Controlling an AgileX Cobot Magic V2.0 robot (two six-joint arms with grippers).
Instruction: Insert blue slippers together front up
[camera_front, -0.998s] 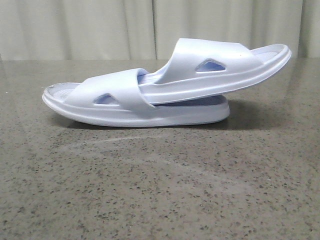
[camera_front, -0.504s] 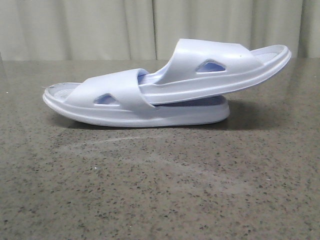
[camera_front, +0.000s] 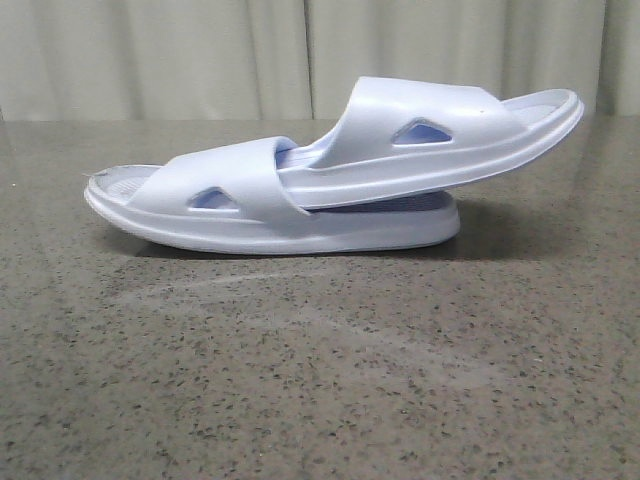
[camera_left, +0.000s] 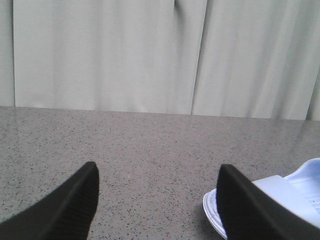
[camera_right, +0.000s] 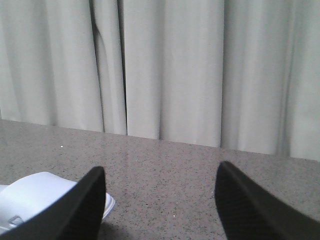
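Two pale blue slippers lie on the speckled table in the front view. The lower slipper (camera_front: 240, 200) lies flat. The upper slipper (camera_front: 440, 135) has one end pushed under the lower one's strap and its other end raised to the right. No gripper shows in the front view. My left gripper (camera_left: 157, 172) is open and empty, with the end of a slipper (camera_left: 300, 192) behind its right finger. My right gripper (camera_right: 160, 175) is open and empty, with the end of a slipper (camera_right: 35, 192) behind its left finger.
The grey speckled table (camera_front: 320, 380) stretches in front of the slippers. A pale curtain (camera_front: 300, 50) hangs behind its far edge.
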